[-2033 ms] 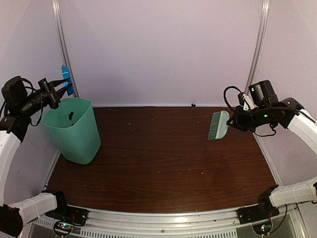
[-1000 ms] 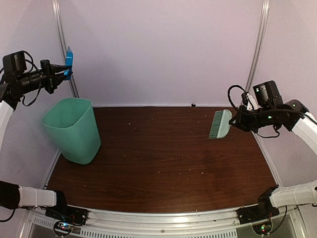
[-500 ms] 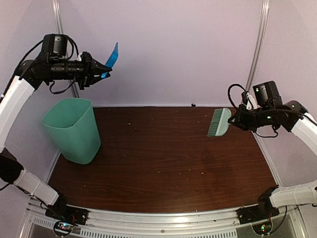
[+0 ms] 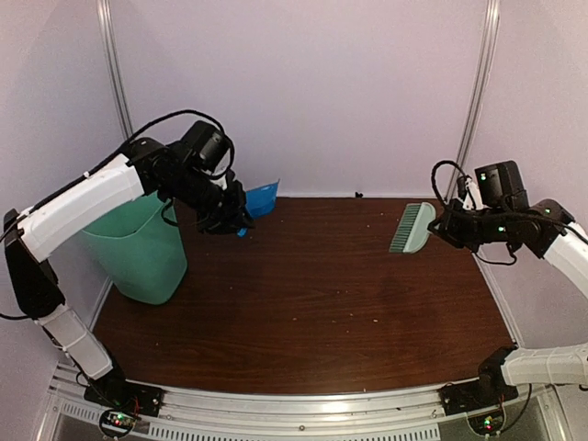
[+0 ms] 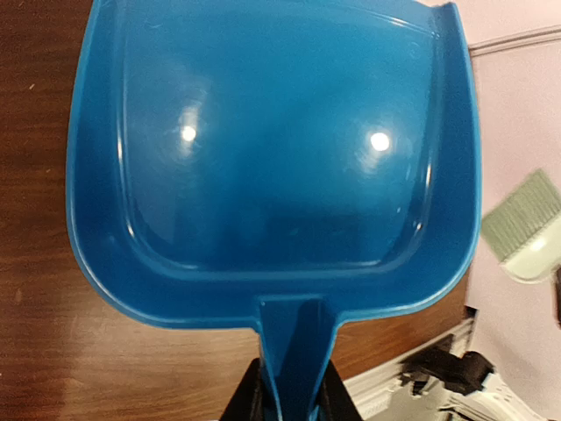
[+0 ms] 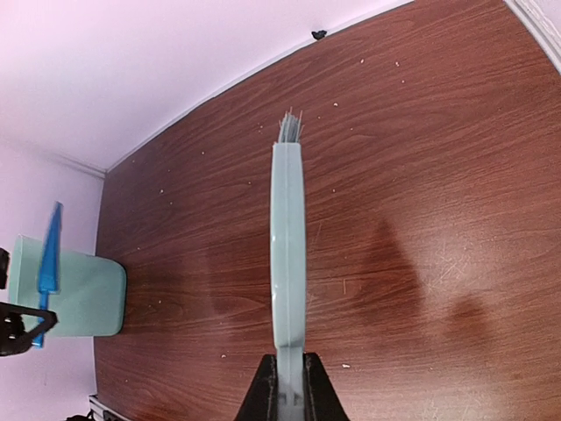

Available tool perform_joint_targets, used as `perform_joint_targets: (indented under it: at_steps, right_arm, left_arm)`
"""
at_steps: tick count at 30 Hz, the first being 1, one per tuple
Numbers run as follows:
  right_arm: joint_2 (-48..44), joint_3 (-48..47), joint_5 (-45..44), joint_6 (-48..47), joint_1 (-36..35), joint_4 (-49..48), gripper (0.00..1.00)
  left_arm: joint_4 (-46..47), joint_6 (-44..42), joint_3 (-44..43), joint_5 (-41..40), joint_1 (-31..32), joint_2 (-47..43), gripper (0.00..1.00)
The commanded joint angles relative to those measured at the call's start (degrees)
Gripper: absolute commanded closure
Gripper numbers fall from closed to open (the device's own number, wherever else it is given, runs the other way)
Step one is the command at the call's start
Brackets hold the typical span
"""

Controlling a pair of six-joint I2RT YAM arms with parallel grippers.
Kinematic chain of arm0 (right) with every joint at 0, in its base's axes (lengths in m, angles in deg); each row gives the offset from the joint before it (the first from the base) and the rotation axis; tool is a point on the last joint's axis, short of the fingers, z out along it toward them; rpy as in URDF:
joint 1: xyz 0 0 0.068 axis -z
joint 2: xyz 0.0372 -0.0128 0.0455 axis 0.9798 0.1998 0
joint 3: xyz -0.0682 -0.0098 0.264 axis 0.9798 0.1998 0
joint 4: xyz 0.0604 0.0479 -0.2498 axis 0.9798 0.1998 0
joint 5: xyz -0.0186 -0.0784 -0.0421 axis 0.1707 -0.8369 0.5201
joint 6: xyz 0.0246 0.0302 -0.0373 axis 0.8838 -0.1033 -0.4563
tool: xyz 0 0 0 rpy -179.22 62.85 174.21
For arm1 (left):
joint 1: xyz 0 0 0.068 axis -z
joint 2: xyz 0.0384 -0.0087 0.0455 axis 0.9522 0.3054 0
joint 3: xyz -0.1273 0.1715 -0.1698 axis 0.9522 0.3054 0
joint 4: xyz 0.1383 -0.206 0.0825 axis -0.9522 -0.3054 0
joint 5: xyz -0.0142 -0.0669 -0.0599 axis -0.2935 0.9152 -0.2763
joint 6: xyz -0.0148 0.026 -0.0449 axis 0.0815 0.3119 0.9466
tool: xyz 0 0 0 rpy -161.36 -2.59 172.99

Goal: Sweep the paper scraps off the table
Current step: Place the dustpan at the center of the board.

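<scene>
Dustpan (image 5: 272, 149) clenched in my left pincer (image 5: 294, 399), over table (image 4: 303, 294) to catch | right pincer (image 6: 287, 386) grips brush (image 6: 287, 246), poised; scraps (image 6: 346, 366) seem specks.

A robot test cell in a lab: plain pale lilac wall panels (image 4: 303, 92) joined by silver metal upright profiles (image 4: 480, 83) box in a dark reddish-brown wood-grain surface (image 4: 303, 285). Two white-and-black jointed robot arms (image 4: 83, 197) trailing loose black cables (image 4: 175, 116) are bolted to a silver metal rail (image 4: 303, 404) at its near edge, with small lit circuit boards (image 4: 117, 422) beside their bases
</scene>
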Motion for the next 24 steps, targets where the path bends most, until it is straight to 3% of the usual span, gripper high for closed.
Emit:
perform_joint_targets:
  at_steps: [1, 11, 24]
  right_arm:
    - [-1.7, 1.5, -1.9, 1.0, 0.2, -2.9, 1.0]
    - [-3.7, 3.9, -2.1, 1.5, 0.2, -5.1, 1.0]
    - [-2.9, 4.9, -1.4, 2.1, 0.2, -5.4, 1.0]
  left_arm:
    - [4.1, -4.4, 12.1, -6.2, -0.2, -1.3, 1.0]
    - [17.3, -6.6, 31.2, -6.3, -0.2, -1.0, 1.0]
    - [25.2, -5.3, 41.0, -4.0, -0.2, 2.8, 1.0]
